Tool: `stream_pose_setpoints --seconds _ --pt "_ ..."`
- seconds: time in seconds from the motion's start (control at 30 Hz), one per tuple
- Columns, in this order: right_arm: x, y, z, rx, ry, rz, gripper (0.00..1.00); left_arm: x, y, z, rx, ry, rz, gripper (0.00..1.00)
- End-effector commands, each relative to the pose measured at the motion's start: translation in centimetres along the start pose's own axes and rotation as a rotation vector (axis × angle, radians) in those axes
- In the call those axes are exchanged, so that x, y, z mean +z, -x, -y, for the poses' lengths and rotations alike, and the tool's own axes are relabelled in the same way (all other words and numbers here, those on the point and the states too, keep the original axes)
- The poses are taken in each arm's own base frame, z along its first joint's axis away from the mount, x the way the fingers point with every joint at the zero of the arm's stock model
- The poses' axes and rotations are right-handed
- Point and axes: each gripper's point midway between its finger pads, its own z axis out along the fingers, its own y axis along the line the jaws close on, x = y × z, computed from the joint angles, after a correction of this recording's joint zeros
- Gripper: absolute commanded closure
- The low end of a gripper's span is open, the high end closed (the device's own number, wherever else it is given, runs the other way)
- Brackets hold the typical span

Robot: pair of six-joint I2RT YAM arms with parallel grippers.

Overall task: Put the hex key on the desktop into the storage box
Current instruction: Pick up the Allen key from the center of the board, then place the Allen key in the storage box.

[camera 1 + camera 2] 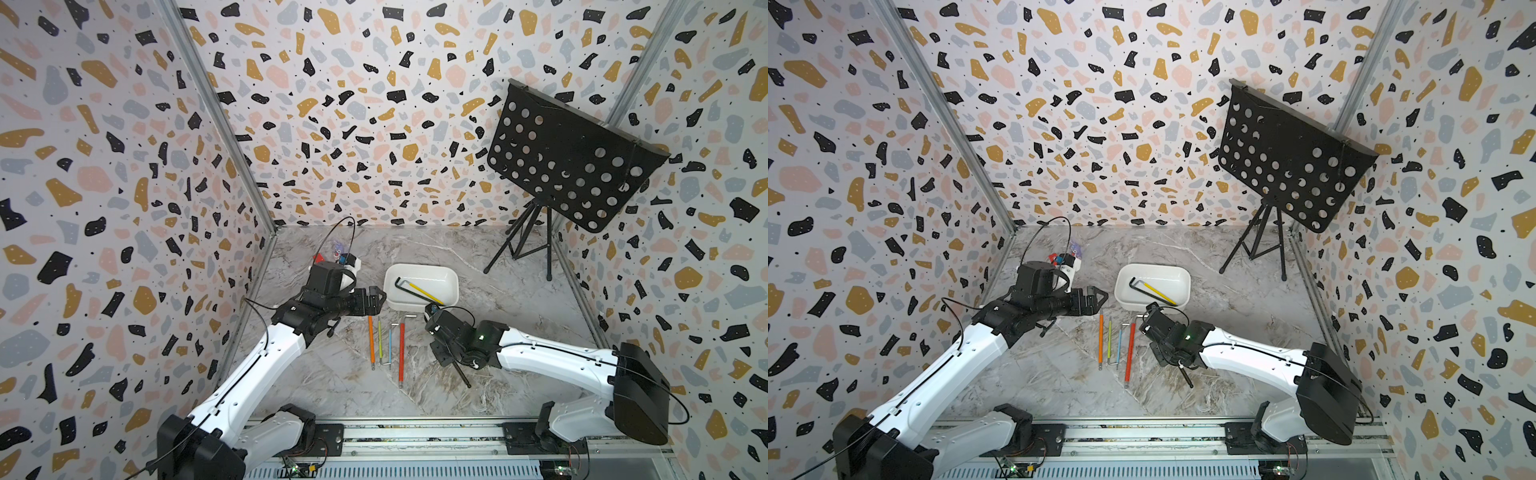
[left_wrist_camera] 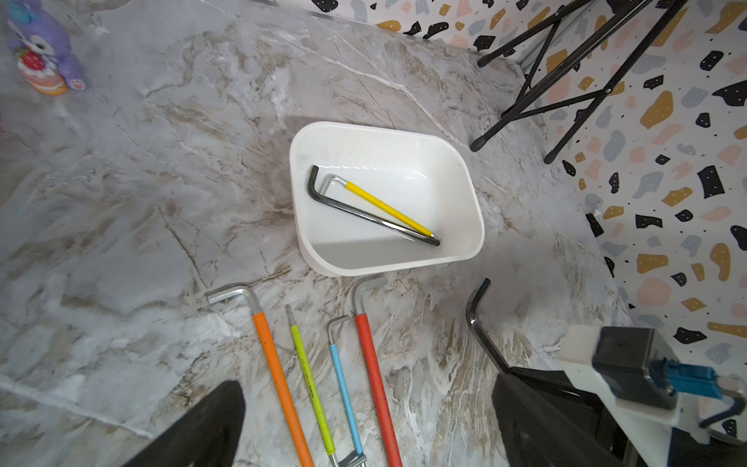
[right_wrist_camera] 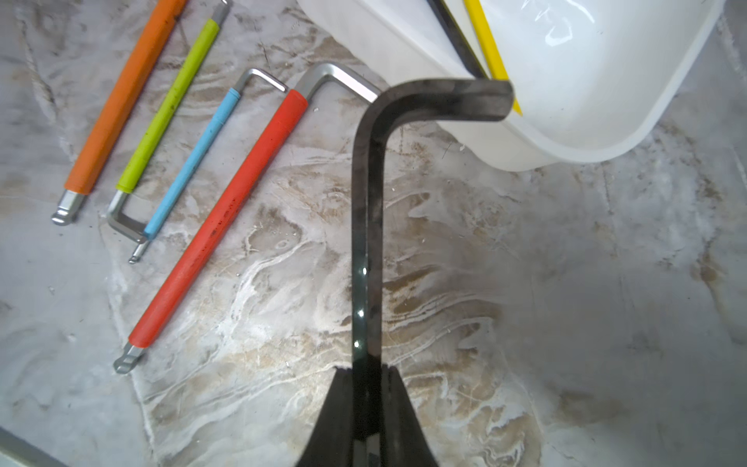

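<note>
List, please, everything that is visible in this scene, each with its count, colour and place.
box: 1, white, centre back of the desktop
keys in the box: 2, black key and yellow key, far ends meeting
keys on the desktop: 4, orange key, green key, blue key, red key, side by side in front of the box
held key: 1, black, beside the box
stand: 1, black, back right
toy: 1, purple, back left
arms: 2, white and black, left arm, right arm
left gripper: 1, black, open, empty
right gripper: 1, black, shut on the held key
</note>
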Motion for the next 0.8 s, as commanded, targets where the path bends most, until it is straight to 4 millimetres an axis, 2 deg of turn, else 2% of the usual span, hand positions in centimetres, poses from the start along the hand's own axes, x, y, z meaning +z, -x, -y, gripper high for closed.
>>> stream_pose_setpoints --seconds 0.0,0.2,0.3,0.53,0.77 --pt "-1.6 1.1 1.0 0.003 -0.003 0.048 1.0 -0.2 0.7 1.4 0.029 -0.066 0.009 0.0" --pt "-2.4 3.1 1.5 0.004 0.048 0.084 1.0 -0.2 0.8 1.9 0.028 -0.096 0.007 0.0" --pt "-2.7 3.8 2.0 -0.015 0.044 0.092 1.0 -0.1 1.5 1.8 0.012 -0.083 0.031 0.0" --pt "-3.3 5.7 2.6 -0.056 0.088 0.118 1.0 0.7 4.2 3.8 -0.029 -0.173 0.048 0.0" --pt "-3.3 8.1 3.2 -0.073 0.143 0.135 1.0 1.7 7.3 4.4 0.012 -0.169 0.074 0.0"
